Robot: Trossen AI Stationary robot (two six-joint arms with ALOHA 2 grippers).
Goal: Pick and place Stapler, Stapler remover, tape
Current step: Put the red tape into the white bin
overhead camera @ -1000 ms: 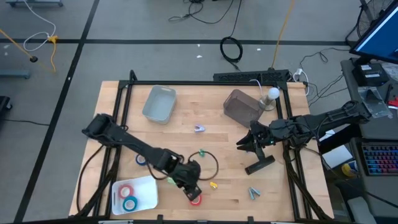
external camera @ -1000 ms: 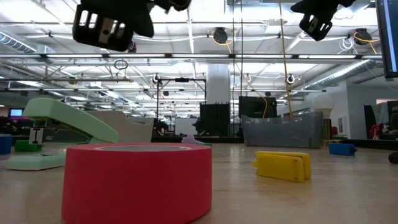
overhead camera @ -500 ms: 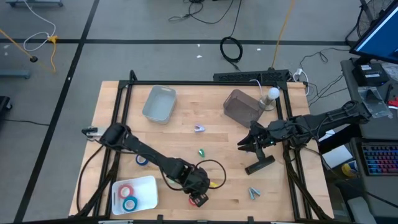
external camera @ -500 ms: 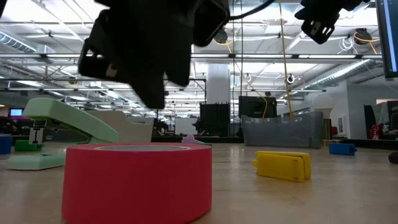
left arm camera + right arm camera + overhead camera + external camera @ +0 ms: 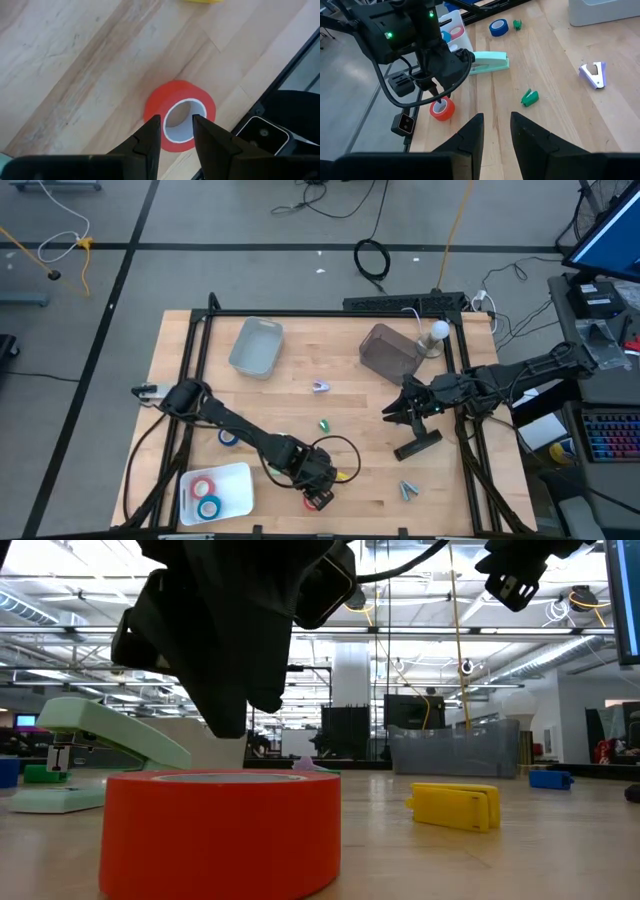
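A red roll of tape (image 5: 180,114) lies flat on the wooden table close to its near edge. My left gripper (image 5: 176,131) hangs just above it, pointing steeply down, open, with its two fingertips over the roll's white core. In the low view a fingertip (image 5: 226,728) stands a little above the roll's top (image 5: 220,778), apart from it. A green stapler (image 5: 487,62) lies beside that arm. A purple staple remover (image 5: 320,387) lies mid-table. My right gripper (image 5: 390,412) waits open, raised at the right.
A white tray (image 5: 238,476) at the near left holds a red and a blue roll. A blue roll (image 5: 228,437), green (image 5: 324,424), yellow (image 5: 455,807) and grey-blue clips lie about. A grey bin (image 5: 256,346) and a dark bin (image 5: 388,352) stand at the far side.
My left gripper has gone toward the table's near edge and down, and now stands over the red tape roll; most of the move came early, then it nearly stopped. The roll has stayed in place.
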